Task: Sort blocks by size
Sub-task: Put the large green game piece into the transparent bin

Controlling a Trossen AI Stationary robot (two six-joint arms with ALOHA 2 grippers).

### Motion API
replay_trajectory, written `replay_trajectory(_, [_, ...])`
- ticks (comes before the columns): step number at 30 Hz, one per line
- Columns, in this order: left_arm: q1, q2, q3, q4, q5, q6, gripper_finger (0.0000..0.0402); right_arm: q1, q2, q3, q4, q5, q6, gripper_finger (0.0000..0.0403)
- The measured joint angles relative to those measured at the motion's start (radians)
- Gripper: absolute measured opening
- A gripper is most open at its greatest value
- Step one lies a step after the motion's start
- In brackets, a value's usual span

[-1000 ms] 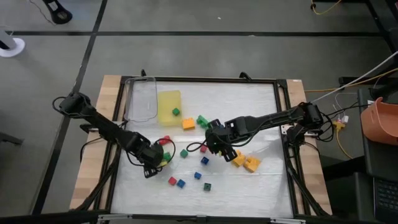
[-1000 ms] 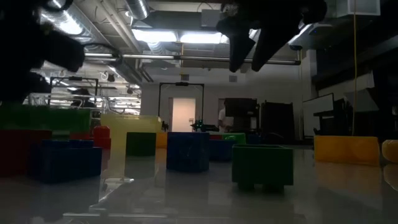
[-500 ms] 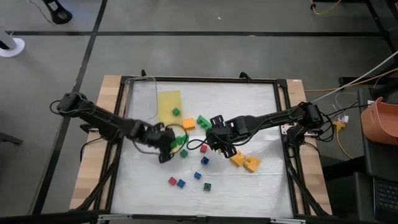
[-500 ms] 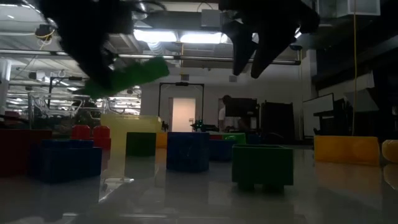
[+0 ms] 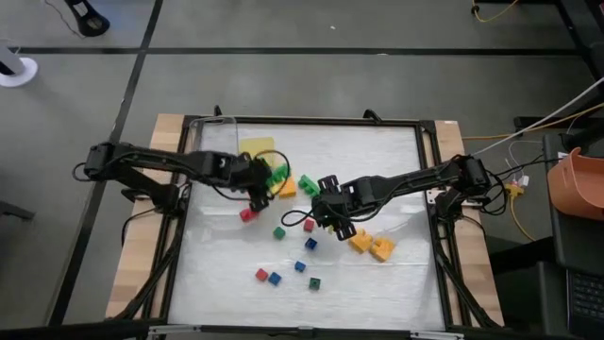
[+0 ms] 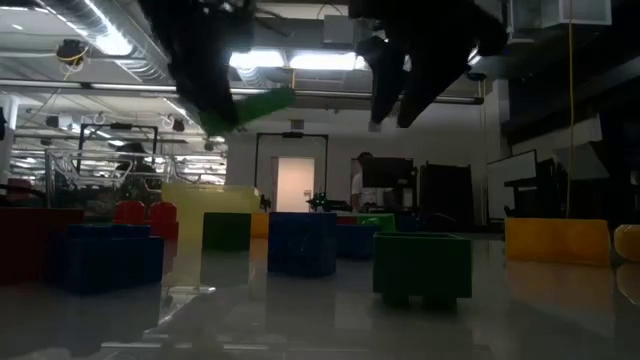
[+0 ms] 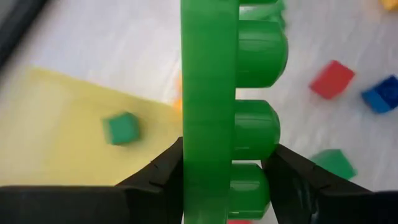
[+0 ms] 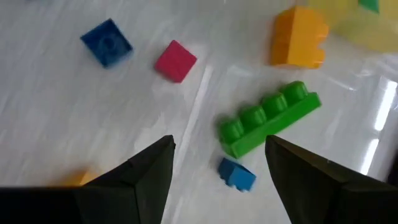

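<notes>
My left gripper (image 5: 267, 181) is shut on a long green brick (image 7: 224, 93), held in the air at the yellow tray's (image 5: 251, 151) near right corner; it also shows in the low view (image 6: 255, 104). A small green cube (image 7: 120, 127) lies on the tray. My right gripper (image 5: 326, 196) is open and empty above the table's middle. Its fingers stand over a second long green brick (image 8: 268, 118) and a small blue cube (image 8: 236, 174). Small red, blue and green cubes (image 5: 275, 279) lie scattered on the near part of the table. My left gripper pinches one end of the long green brick (image 7: 217, 180) between its two fingers, one finger on the flat underside, the other on the studded top. The brick sticks out sideways, across the fingers. It is lifted clear of the table and tilted in the low view.
A clear plastic container (image 5: 215, 151) stands left of the yellow tray. An orange brick (image 5: 285, 188) and a long green one (image 5: 308, 183) lie between the grippers. A red brick (image 5: 247, 214) lies near the left gripper. Two orange bricks (image 5: 372, 246) lie to the right.
My left gripper has lifted the long green brick off the table's near left part. It has carried it up, toward the far edge and to the right, toward the yellow tray. The red brick beside it has stayed on the table.
</notes>
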Motion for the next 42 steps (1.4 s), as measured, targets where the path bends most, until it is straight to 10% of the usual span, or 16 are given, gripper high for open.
replay_trajectory(13, [0.174, -0.186, 0.045, -0.615, -0.224, -0.375, 0.0164, -0.120, 0.001, -0.167, 0.280, 0.033, 0.291, 0.0253])
replay_trajectory(42, [0.345, -0.209, -0.185, -0.475, -0.191, -0.349, 0.0223, -0.220, 0.041, -0.323, 0.545, 0.000, 0.469, 0.0253])
